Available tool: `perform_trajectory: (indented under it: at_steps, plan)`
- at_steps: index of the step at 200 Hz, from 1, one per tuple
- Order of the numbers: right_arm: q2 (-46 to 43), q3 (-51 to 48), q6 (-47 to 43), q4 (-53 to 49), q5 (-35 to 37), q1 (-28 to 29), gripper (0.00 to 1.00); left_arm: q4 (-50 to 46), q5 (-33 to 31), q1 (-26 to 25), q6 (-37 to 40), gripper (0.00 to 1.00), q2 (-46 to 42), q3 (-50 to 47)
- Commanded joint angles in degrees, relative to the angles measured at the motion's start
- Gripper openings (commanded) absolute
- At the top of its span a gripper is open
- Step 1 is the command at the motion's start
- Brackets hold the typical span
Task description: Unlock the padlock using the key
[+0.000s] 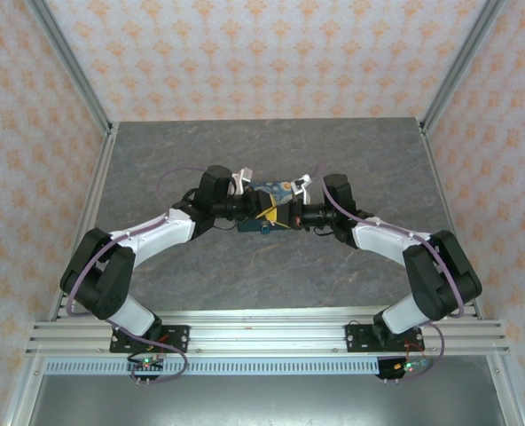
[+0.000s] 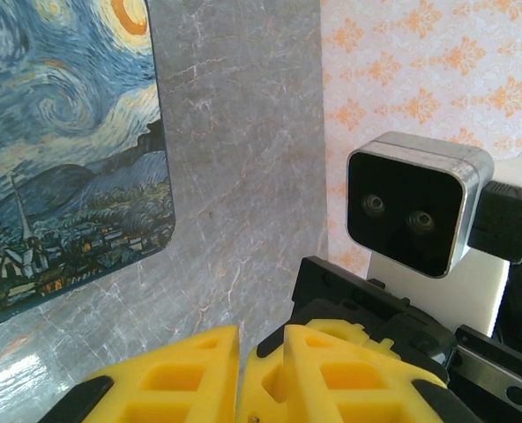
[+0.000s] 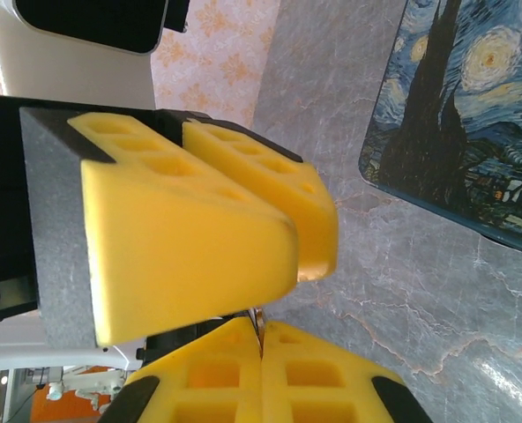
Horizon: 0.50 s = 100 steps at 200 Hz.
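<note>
Both my arms bent low at elbow, forearms angled inward, meeting over middle of tabletop; tools tip to tip; left tool pads nearly together, slim slit between, cannot tell if anything pinched; right tool pads pressed together; thin dark sliver at their seam, cannot tell what it is; board flat on tabletop, painted face up, below tools, apart from pads.
</note>
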Motion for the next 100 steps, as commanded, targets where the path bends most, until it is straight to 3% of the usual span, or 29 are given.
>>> perform_trajectory:
  at_steps: [1, 52, 71, 94, 100]
  plan:
    - [0.4, 0.8, -0.2, 2.6, 0.4, -0.5, 0.0, 1.4, 0.9, -0.5, 0.0, 0.2, -0.1, -0.5]
    - [0.3, 0.5, -0.1, 2.7, 0.8, -0.7, 0.0, 1.1, 0.7, -0.6, 0.2, 0.1, -0.1, -0.6]
    - [0.3, 0.5, 0.0, 2.9, 1.0, -0.7, 0.0, 0.9, 0.7, -0.8, 0.3, 0.0, -0.1, -0.5]
    - [0.1, 0.2, 0.4, 3.0, 1.2, -1.0, 0.0, 0.4, 0.3, -0.9, 0.6, 0.0, -0.3, -0.3]
    - [-0.3, -0.3, 0.5, 2.9, 1.6, -1.3, 0.1, -0.1, -0.3, -0.8, 0.7, 0.0, -0.5, -0.2]
